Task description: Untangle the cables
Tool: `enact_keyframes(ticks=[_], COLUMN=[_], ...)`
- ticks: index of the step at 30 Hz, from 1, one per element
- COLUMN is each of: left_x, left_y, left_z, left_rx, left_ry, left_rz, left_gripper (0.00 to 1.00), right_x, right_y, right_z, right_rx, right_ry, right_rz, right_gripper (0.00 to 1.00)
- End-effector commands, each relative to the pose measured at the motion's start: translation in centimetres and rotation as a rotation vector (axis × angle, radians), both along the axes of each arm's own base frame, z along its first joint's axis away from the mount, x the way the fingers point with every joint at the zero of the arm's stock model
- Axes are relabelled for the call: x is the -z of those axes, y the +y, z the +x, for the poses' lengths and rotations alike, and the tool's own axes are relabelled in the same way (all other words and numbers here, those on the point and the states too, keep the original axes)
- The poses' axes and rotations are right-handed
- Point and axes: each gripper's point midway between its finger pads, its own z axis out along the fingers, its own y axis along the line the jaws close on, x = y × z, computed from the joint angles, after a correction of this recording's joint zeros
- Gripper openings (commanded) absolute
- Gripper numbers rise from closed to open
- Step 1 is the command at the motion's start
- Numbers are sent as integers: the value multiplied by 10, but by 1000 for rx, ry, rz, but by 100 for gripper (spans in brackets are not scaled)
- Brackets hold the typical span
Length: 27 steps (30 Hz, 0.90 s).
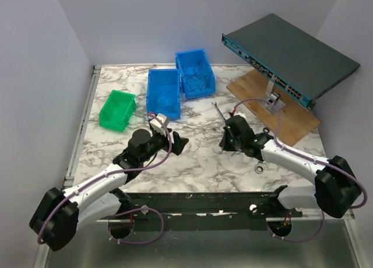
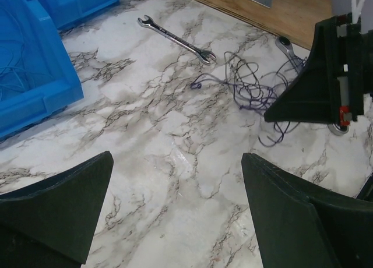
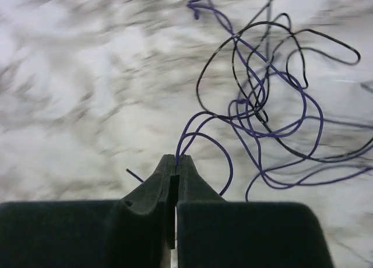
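Observation:
The cables [image 3: 262, 99] are a loose tangle of thin blue-purple and black wires on the marble table. They also show in the left wrist view [image 2: 250, 87], to the right of a silver wrench. My right gripper [image 3: 176, 158] is shut on a blue-purple strand at the near edge of the tangle, with the loops spreading away to its right. It is in the middle of the table in the top view [image 1: 224, 141]. My left gripper [image 2: 178, 180] is open and empty, high over bare marble. It faces the tangle from the left [image 1: 179, 144].
A silver wrench [image 2: 175, 39] lies beside the tangle. Two blue bins [image 1: 163, 93] [image 1: 195, 70] stand at the back, the farther one holding more wires, and a green bin [image 1: 118, 109] at the left. A network switch [image 1: 288, 58] rests on a wooden board [image 1: 291, 119] at the back right.

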Motion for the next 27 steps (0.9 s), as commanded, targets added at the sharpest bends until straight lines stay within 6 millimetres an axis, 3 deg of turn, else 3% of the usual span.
enact_keyframes(ticks=[1, 2, 3, 4, 6, 7, 13, 21, 27], left_x=[-4, -3, -2, -1, 2, 4, 20, 47, 79], left_y=[-1, -1, -2, -3, -4, -5, -14, -43, -55], left_z=[-3, -2, -2, -2, -2, -1, 4, 1, 0], left_rx=[17, 17, 17, 20, 26, 29, 48, 165, 195], left_ry=[-26, -24, -20, -17, -4, 5, 94, 243, 385], left_rz=[-4, -4, -2, 0, 6, 12, 60, 115, 215], left_gripper=[95, 95, 94, 94, 95, 95, 95, 94, 92], right_x=[-38, -42, -45, -46, -50, -53, -54, -9, 10], right_y=[89, 105, 116, 122, 125, 122, 73, 12, -15], right_z=[-30, -36, -38, -38, -33, -29, -12, -13, -12], right_rx=[-334, -388, -422, -438, -440, -421, -217, 20, 132], right_ry=[-29, -31, -37, -43, -74, -100, -202, -115, -87], right_rz=[172, 198, 216, 226, 230, 224, 98, -121, -154], right_gripper=[4, 13, 28, 53, 88, 94, 91, 87, 90])
